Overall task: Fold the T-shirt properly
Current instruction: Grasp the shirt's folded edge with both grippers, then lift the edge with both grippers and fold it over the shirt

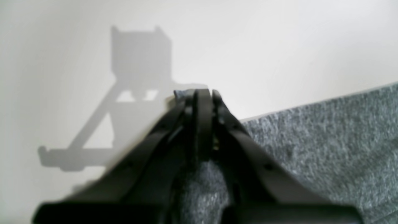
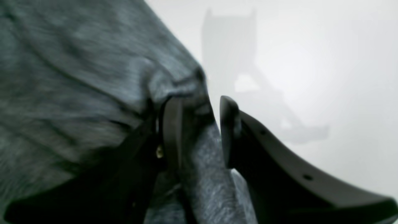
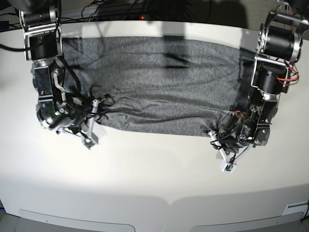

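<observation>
The grey T-shirt (image 3: 159,92) lies as a wide band across the far half of the white table (image 3: 154,174). At its near right corner in the base view, my left gripper (image 3: 211,131) is shut on the hem. The left wrist view shows the black fingers pressed together at the left gripper (image 1: 202,93), with T-shirt (image 1: 326,146) fabric pinched and poking out at the tip. My right gripper (image 3: 95,105) is at the cloth's near left corner. In the right wrist view the right gripper (image 2: 199,104) stands open, its jaws apart around a fold of T-shirt (image 2: 77,77) that leans on one finger.
Cables (image 3: 120,9) and dark equipment run along the table's far edge. Both arm bases stand at the far corners. Bare white tabletop stretches from the shirt's near edge to the table's front edge (image 3: 154,200).
</observation>
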Robot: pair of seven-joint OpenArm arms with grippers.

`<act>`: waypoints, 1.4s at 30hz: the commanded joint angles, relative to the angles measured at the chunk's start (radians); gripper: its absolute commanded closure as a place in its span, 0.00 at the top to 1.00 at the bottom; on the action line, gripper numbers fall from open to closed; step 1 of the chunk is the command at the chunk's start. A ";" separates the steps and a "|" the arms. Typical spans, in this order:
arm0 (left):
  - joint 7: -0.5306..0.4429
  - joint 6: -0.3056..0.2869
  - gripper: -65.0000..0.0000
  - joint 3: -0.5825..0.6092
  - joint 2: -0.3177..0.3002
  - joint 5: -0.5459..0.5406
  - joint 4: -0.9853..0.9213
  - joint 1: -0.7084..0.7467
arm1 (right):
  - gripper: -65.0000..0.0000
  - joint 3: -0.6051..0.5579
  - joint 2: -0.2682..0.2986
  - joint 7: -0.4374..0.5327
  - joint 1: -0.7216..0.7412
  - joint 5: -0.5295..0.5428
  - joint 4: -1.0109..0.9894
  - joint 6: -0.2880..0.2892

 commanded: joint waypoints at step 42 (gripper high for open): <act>0.263 0.000 0.00 -0.003 -0.058 -0.132 0.317 -0.035 | 0.00 0.038 0.100 -0.235 0.167 0.272 0.114 0.004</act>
